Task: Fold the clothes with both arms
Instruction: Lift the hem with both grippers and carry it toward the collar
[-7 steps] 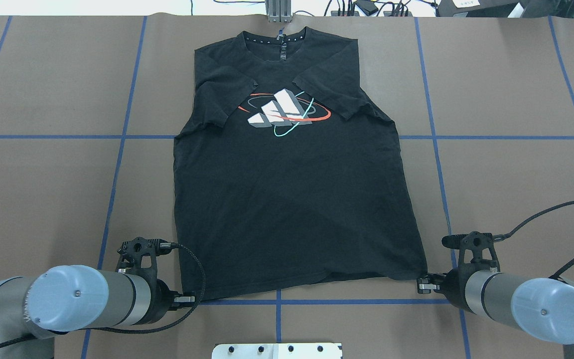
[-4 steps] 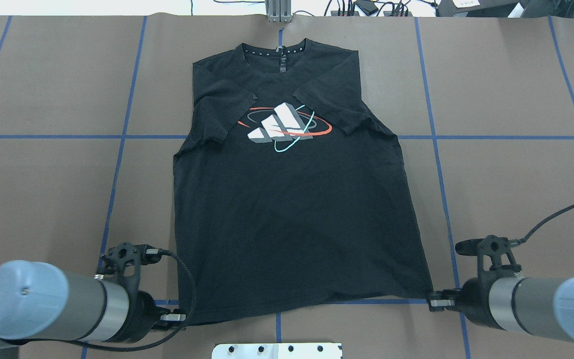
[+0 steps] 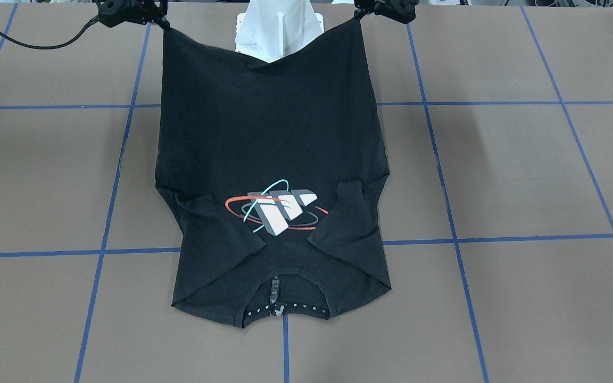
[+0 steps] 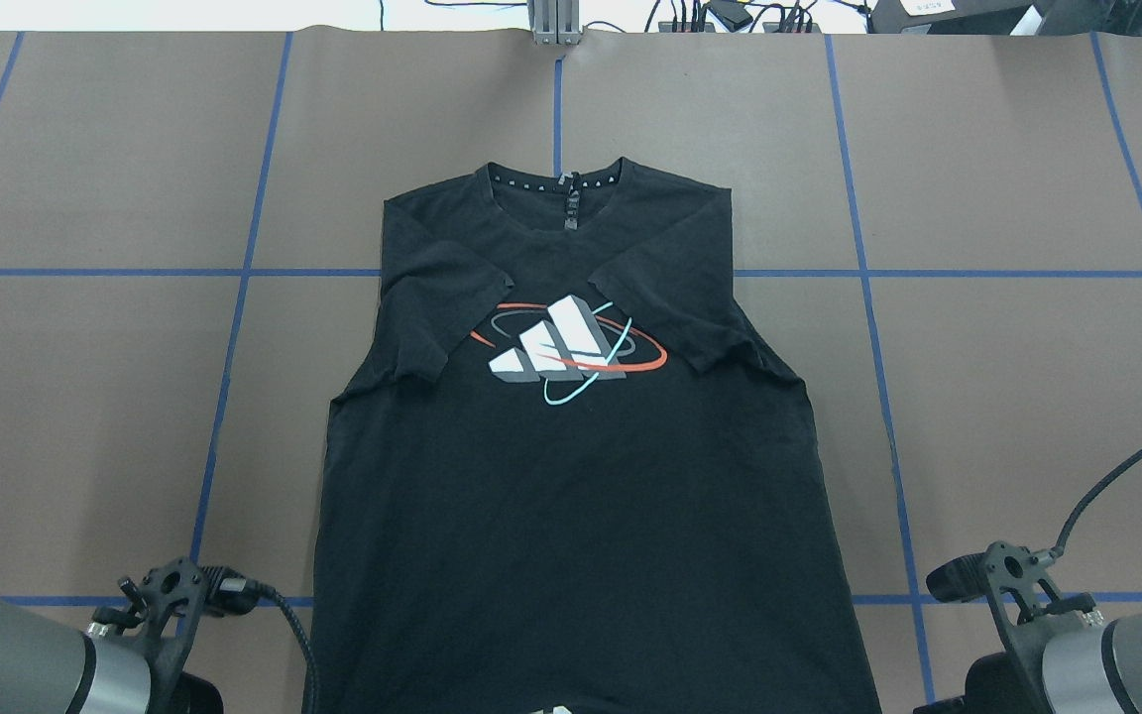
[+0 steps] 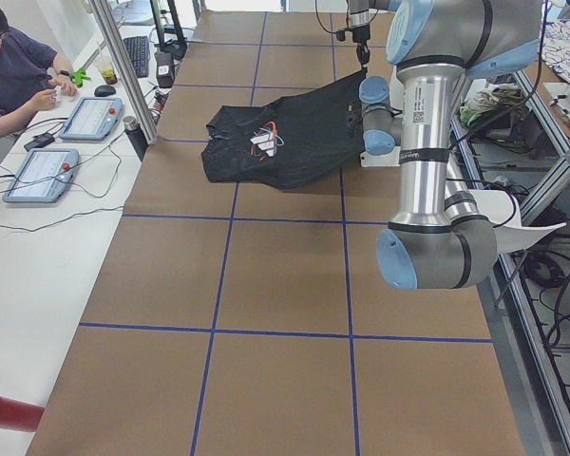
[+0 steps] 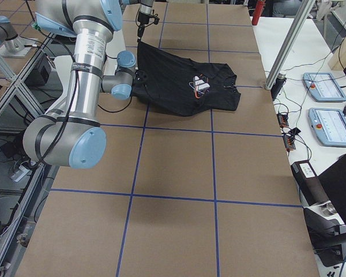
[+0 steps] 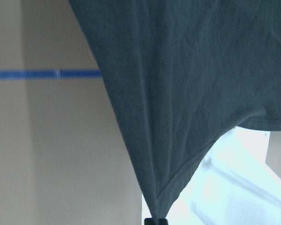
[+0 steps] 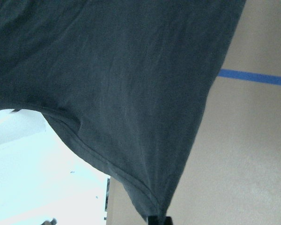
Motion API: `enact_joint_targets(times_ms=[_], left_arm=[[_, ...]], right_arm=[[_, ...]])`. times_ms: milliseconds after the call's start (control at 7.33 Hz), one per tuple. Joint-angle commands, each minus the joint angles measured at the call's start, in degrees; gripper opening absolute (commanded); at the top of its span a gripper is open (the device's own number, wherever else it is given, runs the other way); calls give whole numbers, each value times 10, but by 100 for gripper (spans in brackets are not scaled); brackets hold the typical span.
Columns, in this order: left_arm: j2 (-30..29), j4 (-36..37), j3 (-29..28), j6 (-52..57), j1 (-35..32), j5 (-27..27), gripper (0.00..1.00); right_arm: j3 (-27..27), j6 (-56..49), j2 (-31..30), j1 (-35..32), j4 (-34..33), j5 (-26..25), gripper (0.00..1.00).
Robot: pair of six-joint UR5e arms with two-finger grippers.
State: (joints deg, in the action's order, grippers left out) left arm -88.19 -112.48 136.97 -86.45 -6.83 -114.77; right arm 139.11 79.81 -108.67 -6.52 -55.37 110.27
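We have the left fingers (image 7: 155,221) and right fingers (image 8: 158,220) each clamped on a hem corner of the T-shirt (image 3: 269,133), hem lifted, collar end flat on the counter (image 3: 498,159). We judge the bottom-to-collar fold is beginning; next the hem must travel forward evenly, both corners level.

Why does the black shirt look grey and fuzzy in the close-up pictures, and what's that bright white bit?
Left wrist view: the T-shirt sits close to the lens, so it looks soft and washed grey-blue; below its hem is our own white body. Right wrist view: same, white at lower left. Overhead view: sharp and black.
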Motion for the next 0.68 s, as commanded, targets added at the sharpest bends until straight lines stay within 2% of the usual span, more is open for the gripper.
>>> enact_joint_targets(times_ms=[0,273,545], left_arm=[[-1,3,6,0,-13,-12,0],[-3,3,-35,5,-95,-7,0],[-64,3,-98,6,-150,47,0]], right_arm=[[6,0,3,-32,-1,16,0],[-41,0,9,-122,-9,13,0],[-119,0,102,-202,-52,-2,0]])
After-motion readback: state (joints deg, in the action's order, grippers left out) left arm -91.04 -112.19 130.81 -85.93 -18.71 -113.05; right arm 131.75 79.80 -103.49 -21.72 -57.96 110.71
